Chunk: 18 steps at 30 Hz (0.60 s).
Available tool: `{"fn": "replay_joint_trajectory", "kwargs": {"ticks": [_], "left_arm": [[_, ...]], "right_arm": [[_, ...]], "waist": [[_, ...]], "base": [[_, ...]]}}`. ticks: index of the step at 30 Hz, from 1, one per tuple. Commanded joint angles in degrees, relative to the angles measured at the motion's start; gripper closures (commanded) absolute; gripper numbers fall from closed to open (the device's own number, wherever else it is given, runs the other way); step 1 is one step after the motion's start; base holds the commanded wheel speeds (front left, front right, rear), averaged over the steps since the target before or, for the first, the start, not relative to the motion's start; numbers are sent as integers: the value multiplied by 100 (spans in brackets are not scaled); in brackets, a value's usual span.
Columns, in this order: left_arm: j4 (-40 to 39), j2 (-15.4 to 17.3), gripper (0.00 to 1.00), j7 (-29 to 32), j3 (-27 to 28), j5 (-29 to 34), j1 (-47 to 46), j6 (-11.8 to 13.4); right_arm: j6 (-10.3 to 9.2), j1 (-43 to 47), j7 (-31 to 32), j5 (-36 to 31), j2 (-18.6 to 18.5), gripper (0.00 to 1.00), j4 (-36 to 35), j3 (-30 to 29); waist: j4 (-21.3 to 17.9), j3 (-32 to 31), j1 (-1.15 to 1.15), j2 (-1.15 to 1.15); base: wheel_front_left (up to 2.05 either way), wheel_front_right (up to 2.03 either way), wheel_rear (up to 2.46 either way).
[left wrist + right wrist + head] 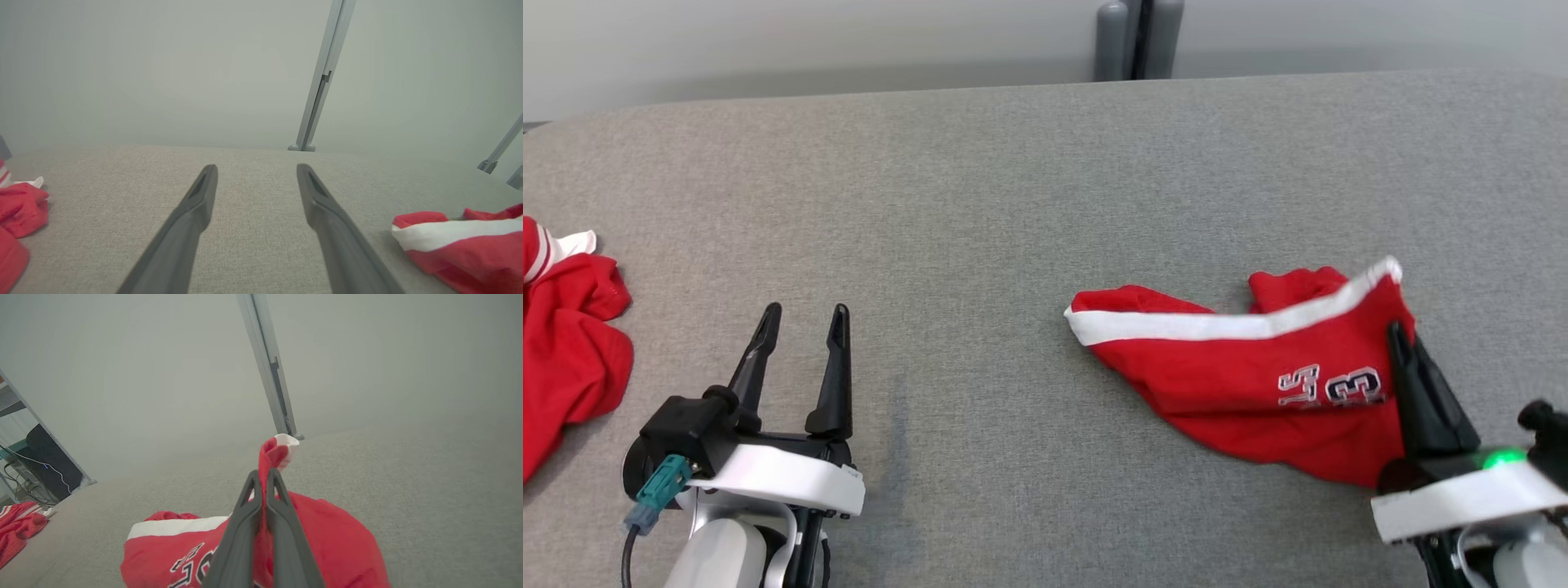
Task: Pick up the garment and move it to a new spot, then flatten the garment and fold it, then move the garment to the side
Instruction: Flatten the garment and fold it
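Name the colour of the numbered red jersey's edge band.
White edge band; the head view shows it best.

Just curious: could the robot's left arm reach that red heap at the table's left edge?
Probably yes. The left tool is open and empty, and bare grey table lies between it and the red heap on its left. Part of the heap runs out of view.

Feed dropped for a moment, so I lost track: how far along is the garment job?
Done: the right gripper has its fingers shut on the red garment near its white band. In hand: the pick-up; that corner is raised, the rest looks crumpled on the grey surface. Remaining: moving it, flattening, folding, setting it aside. The left gripper is open, holding nothing.
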Motion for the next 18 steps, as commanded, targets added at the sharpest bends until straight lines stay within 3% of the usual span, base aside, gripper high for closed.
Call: {"fn": "replay_joint_trajectory", "kwargs": {"ticks": [1, 7, 8, 9, 10, 11, 12, 18], "left_arm": [[-32, 14, 0, 14, -23, -6, 75, 36], [-96, 55, 0, 69, -56, -7, 64, 44], [-96, 75, 0, 67, -48, -19, 70, 35], [-97, 83, 0, 65, -46, -26, 77, 32], [-97, 83, 0, 65, -46, -26, 77, 32], [-102, 84, 0, 64, -53, -30, 87, 36], [-106, 86, 0, 61, -56, -36, 99, 41], [-77, 73, 0, 20, -65, -64, 190, 65]], "right_arm": [[1, 101, -33, 14, 65, 100, 101, -62], [1, 138, -76, 77, 174, 100, 646, -96], [1, 97, -89, 74, 174, 96, 697, -88], [1, 70, -105, 65, 170, 66, 739, -74], [1, 70, -105, 65, 170, 66, 739, -74], [1, 46, -126, 30, 145, 24, 739, -70], [1, 32, -140, -5, 126, 0, 740, -82], [1, -81, -202, -260, 11, 0, 527, -203]], "waist": [[-35, -5, 0, 0], [-80, -6, 0, 0], [-81, -10, 0, 0], [-82, -18, 0, 0], [-82, -18, 0, 0], [-79, -30, 0, 0], [-74, -42, 0, 0], [-28, -179, 0, 0]], "base": [[0, 0, 0], [0, 0, 0], [0, 0, 0], [0, 0, 0], [0, 0, 0], [0, 0, 0], [0, 0, 0], [0, 0, 0]]}}
